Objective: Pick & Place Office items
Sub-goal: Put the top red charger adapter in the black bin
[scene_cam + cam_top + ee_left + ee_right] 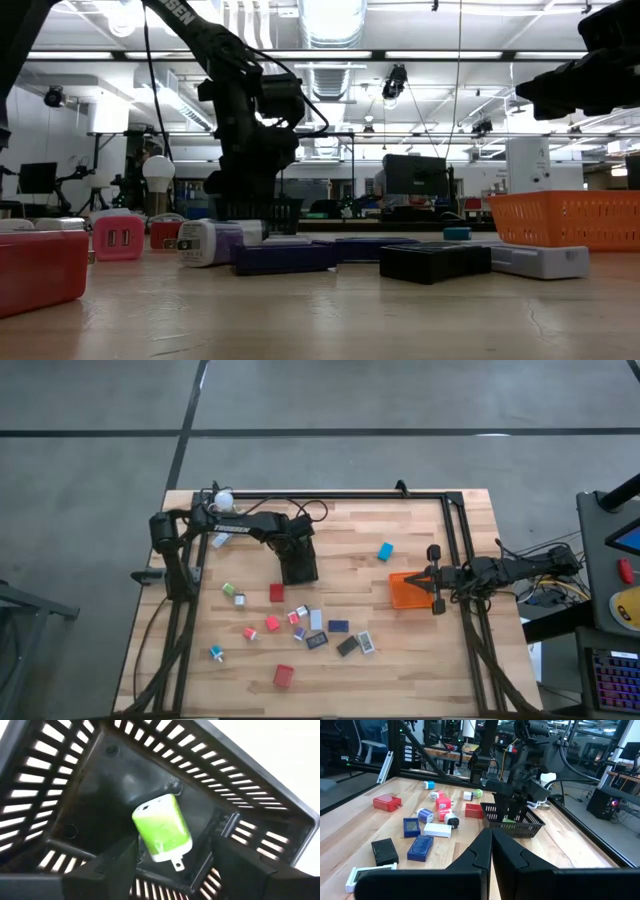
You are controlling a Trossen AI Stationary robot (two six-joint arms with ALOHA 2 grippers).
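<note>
One wooden table (420,650) carries two baskets. The black slatted basket (298,563) sits toward the left of the middle, and the orange basket (407,591) sits toward the right, just beside the right arm.

The left gripper (175,857) hangs over the black basket, its fingers (112,862) apart. Between them, on the basket floor, lies one green and white charger (162,826) with metal prongs on its white end; nothing grips it. The right gripper (491,851) waits at the table's right side by the orange basket, its two fingers pressed together and holding nothing.

The loose office items (300,625) lie scattered on the wood below the black basket, about fourteen in the overhead view, though the smallest are hard to count. There are two red blocks, one (277,592) near the basket and one (283,676) by the near edge. Two smaller pink-red pieces (272,623) lie between them. Two dark blue flat pieces (338,626), one black flat piece (347,646) and two white flat pieces (316,619) sit close together. One light blue block (385,551) lies apart, between the two baskets. Small white and green plugs (228,590) lie at the left.

One white bulb (223,499) sits at the far left corner.
</note>
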